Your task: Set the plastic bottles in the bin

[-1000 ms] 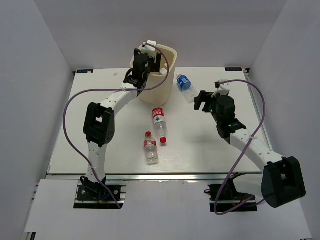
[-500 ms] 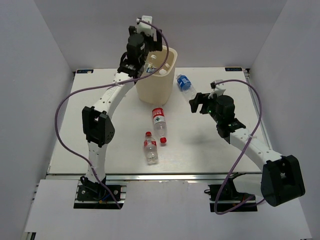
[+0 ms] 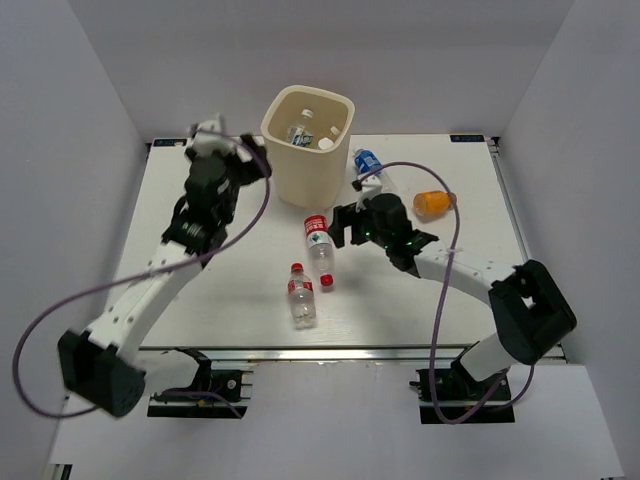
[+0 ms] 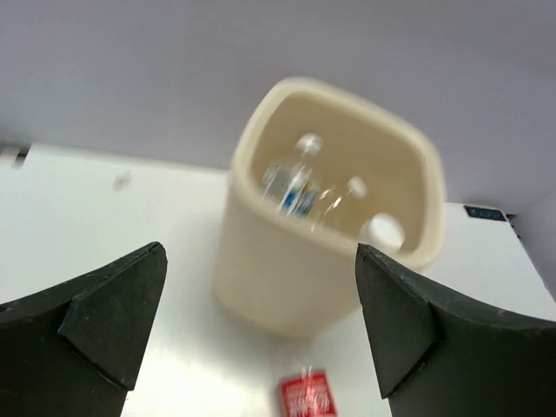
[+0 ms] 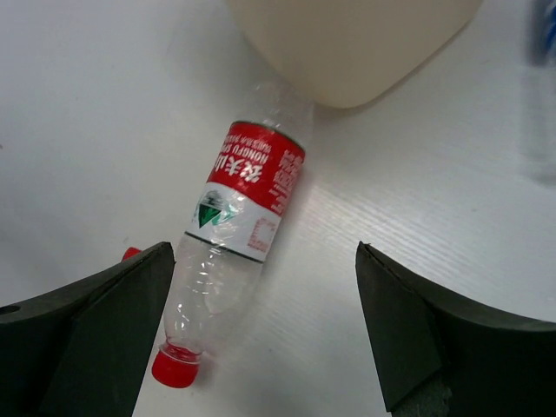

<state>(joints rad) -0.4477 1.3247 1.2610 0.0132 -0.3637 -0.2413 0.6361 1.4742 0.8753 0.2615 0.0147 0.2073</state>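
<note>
Our right gripper (image 5: pixel 261 326) hangs with its jaws spread wide and nothing in them, above the table just right of, and slanting toward, a red-labelled bottle (image 5: pixel 248 208) lying on its side on the table (image 5: pixel 417 226). The bottle's red cap (image 5: pixel 172 365) points toward us, and its base end lies right at the foot of the bin (image 5: pixel 347 43). We judge this bottle empty and very light, with thin clear walls that will dent under a hard squeeze and a round, slick body that could roll or squirt out. So we would close across the labelled middle, where the wall looks fullest, rather than on the tapering neck. Our left gripper (image 4: pixel 261 330) is likewise wide open and empty, looking at the bin from the side; several of the plastic bottles (image 3: pixel 305 130) already lie inside. Farther out on the table, another red-labelled bottle (image 3: pixel 302 297) lies nearer our bases, a blue-labelled bottle (image 3: pixel 368 165) sits just beside the bin's right wall, and an orange bottle (image 3: pixel 433 203) lies further right.
</note>
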